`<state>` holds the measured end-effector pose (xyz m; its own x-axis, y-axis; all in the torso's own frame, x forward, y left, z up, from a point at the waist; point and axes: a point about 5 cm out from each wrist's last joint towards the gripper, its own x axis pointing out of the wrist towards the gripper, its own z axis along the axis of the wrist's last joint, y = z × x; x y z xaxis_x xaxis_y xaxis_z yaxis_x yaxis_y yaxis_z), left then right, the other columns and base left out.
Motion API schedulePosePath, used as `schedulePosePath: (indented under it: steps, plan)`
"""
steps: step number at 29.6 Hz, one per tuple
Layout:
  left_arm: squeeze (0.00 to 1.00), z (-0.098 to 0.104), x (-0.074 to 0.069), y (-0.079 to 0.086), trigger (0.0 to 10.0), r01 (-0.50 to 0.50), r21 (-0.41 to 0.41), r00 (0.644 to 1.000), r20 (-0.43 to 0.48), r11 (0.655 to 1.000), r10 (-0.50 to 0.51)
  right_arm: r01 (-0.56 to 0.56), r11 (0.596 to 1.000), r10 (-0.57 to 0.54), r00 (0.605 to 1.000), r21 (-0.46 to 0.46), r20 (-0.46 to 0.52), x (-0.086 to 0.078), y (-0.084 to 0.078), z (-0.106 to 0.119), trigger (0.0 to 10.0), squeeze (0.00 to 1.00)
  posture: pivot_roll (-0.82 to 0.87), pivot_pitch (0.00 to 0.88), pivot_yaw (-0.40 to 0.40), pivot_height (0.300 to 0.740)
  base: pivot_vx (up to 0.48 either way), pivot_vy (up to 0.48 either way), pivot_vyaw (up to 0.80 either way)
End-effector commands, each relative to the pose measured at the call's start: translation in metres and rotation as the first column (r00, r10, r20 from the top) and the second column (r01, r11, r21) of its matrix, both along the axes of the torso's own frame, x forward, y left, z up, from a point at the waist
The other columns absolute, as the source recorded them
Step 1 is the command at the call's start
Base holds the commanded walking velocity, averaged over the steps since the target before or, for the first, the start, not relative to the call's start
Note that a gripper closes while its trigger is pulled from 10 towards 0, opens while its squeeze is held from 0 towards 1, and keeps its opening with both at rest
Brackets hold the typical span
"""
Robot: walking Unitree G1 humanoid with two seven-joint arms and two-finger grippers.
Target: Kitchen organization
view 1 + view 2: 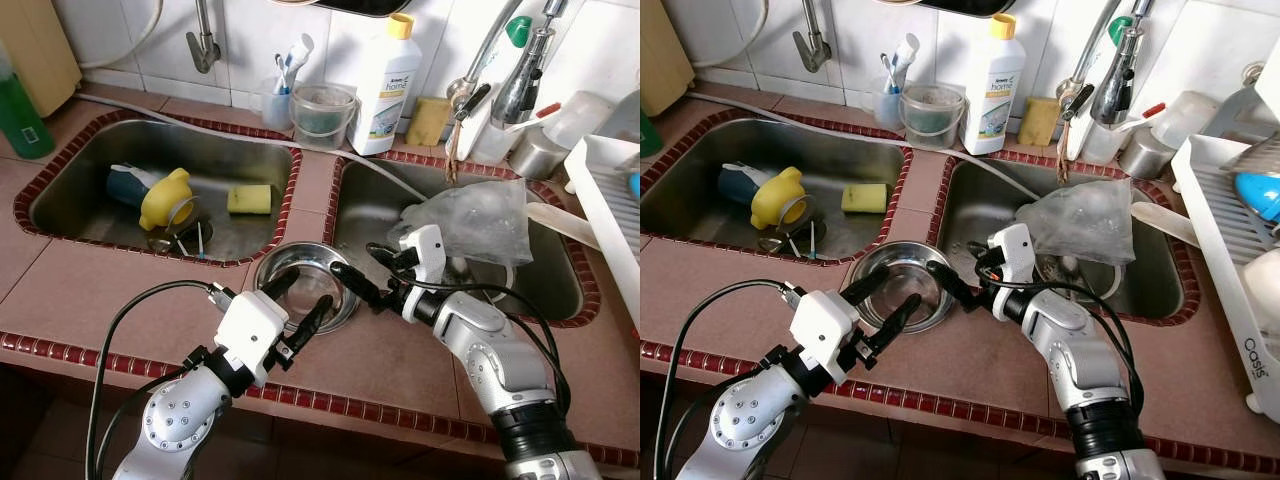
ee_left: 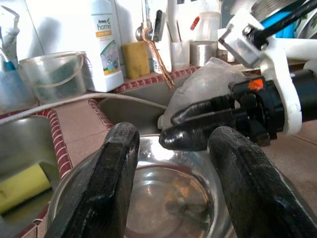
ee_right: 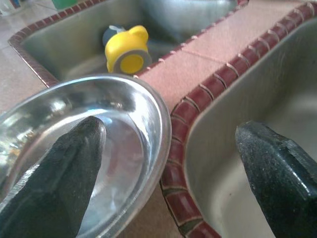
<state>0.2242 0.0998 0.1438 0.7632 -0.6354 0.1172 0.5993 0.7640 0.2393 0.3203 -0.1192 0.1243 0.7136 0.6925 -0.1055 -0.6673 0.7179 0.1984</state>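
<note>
The steel bowl sits on the counter between the two sinks. The left gripper and right gripper, both spread apart, flank it; closing squarely on the rim should prevent slipping.

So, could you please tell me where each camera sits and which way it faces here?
Left eye view: on the head, looking down at the counter; the steel bowl between two sinks, both arms showing.
Right eye view: the same scene from its stereo twin, with the dish rack.
Left wrist view: along the left gripper, fingers open over the bowl, facing the right gripper.
Right wrist view: along the right gripper's open fingers at the bowl's rim.
All four share the bowl.
</note>
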Motion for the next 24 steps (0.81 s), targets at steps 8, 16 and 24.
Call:
schedulePosePath:
  steps: [8,16,24]
  plan:
    - [0.00,0.0025,-0.0020,-0.0064,10.0,0.035,0.002,0.999,0.014,0.999,-0.035,0.013,1.000,-0.013,0.999,0.003,-0.040,0.0013,-0.0093,-0.0042,8.7,0.00,-0.03,0.124,-0.105,0.740,0.000,0.000,0.00]
    - [0.00,-0.0018,-0.0049,-0.0072,10.0,0.058,0.019,0.998,0.003,0.998,-0.058,0.023,1.000,-0.022,0.999,0.015,-0.045,0.0025,-0.0125,-0.0043,0.0,0.00,-0.03,0.116,-0.104,0.740,0.000,0.000,0.00]
    - [0.00,-0.0010,-0.0049,-0.0076,10.0,0.070,0.036,0.997,0.012,0.997,-0.071,0.008,0.999,-0.006,0.999,0.038,-0.045,0.0024,-0.0119,-0.0017,0.0,0.00,-0.03,0.118,-0.101,0.740,0.000,0.000,0.00]
